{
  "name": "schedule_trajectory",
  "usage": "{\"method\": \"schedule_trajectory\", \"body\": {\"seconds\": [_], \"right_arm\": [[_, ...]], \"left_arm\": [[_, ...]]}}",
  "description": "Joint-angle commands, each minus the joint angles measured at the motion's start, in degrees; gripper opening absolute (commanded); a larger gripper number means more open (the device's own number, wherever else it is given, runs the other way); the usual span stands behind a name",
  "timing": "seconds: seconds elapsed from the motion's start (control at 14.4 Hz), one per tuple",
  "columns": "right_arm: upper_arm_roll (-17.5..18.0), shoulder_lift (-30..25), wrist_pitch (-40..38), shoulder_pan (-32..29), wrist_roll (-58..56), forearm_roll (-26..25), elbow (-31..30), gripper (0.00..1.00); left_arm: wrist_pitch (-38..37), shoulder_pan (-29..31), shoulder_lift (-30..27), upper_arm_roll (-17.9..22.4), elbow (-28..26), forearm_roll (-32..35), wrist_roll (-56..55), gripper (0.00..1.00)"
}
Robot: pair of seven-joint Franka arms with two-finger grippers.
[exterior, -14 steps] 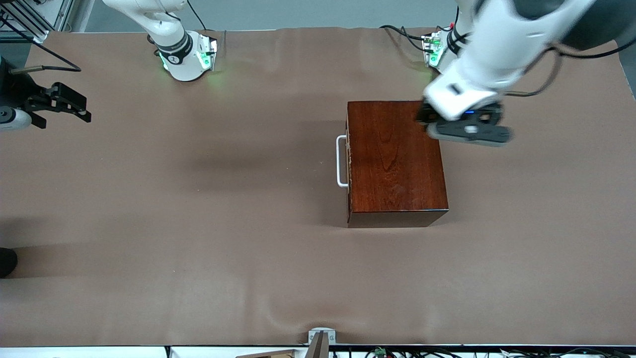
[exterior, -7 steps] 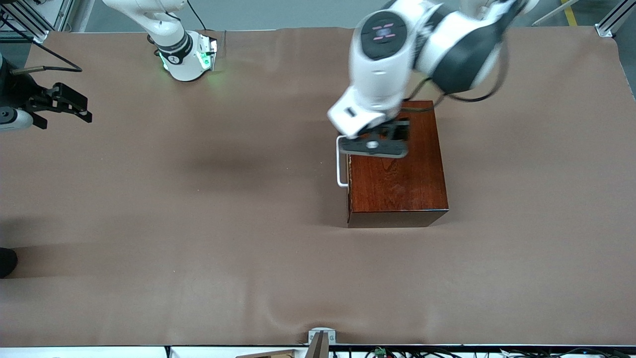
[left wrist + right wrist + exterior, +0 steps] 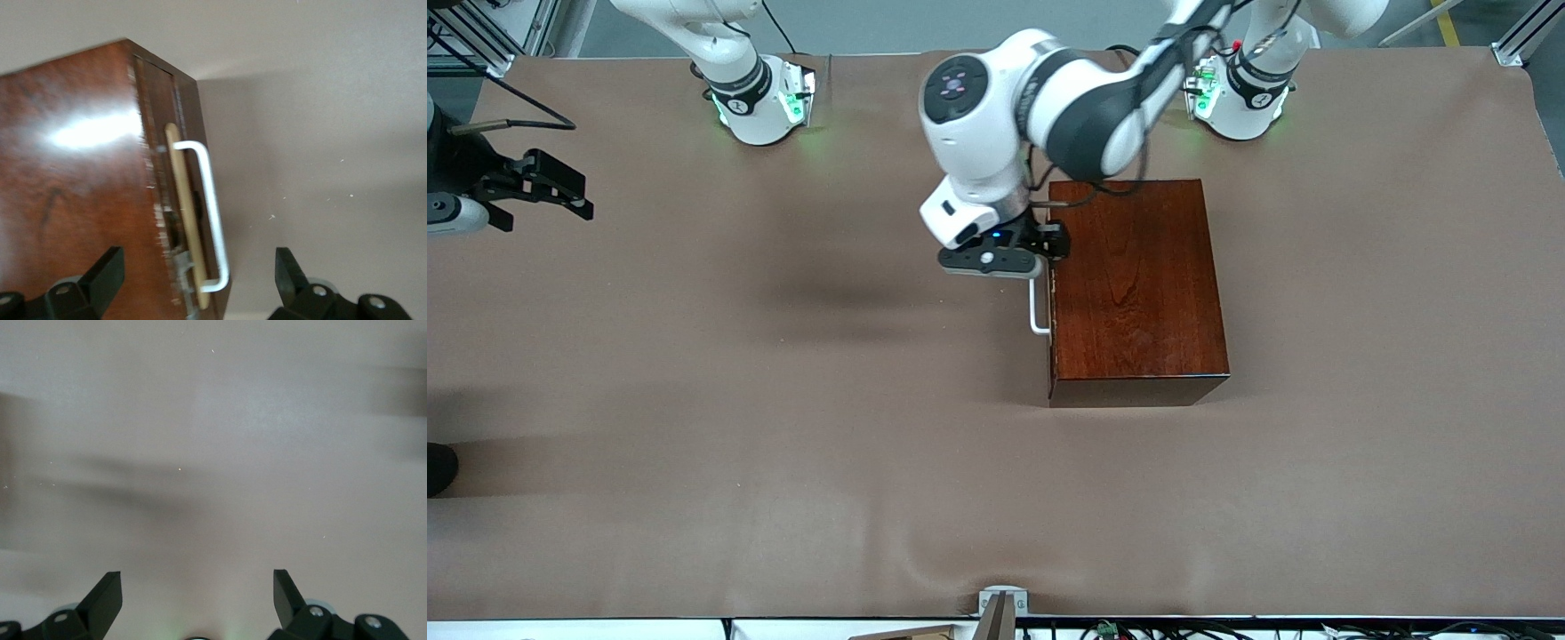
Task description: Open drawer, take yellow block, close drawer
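Wooden box [image 3: 1134, 289]: glossy dark reddish-brown, standing on the brown tabletop [image 3: 783, 400] toward the left arm's end, roughly at 2 o'clock from the tabletop's centre in the front view.

Drawer [image 3: 181, 200]: fully pushed in. Only a thin strip of its pale wood front shows along the box face that looks toward the right arm's end. White U-shaped bar handle [image 3: 1037, 307] projects from that face; in the left wrist view the handle [image 3: 210, 217] shows complete, with nothing touching it.

Yellow block: not visible in any view; the closed drawer hides whatever it holds.

Left gripper [image 3: 996, 260]: reached out from its base, hanging above the handle's end that lies farther from the front camera, at the box's front top edge. Fingers [image 3: 100, 277] spread wide and empty; in the left wrist view one sits over the box top, the other over bare tabletop, with the handle between them and below.

Right gripper [image 3: 538, 191]: waits at the tabletop's edge at 9 o'clock in the front view, well apart from the box. Fingers [image 3: 103, 597] released, holding nothing, with only bare tabletop beneath.
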Motion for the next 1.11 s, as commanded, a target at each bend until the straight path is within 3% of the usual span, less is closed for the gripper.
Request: {"method": "schedule_trajectory", "body": {"seconds": [0.0, 0.42, 1.04], "right_arm": [[0.17, 0.09, -0.34, -0.10, -0.22, -0.10, 0.59, 1.00], [0.17, 0.09, -0.34, -0.18, -0.22, -0.10, 0.59, 1.00], [0.17, 0.09, -0.42, -0.18, -0.22, -0.10, 0.59, 1.00]], "left_arm": [[1.48, -1.75, 3.87, 1.60, 2.64, 1.44, -3.51, 1.00], [1.48, -4.99, 8.52, 2.30, 2.37, 2.67, -4.83, 1.00], [0.26, -7.02, 10.64, 2.57, 1.76, 4.34, -12.13, 1.00]]}}
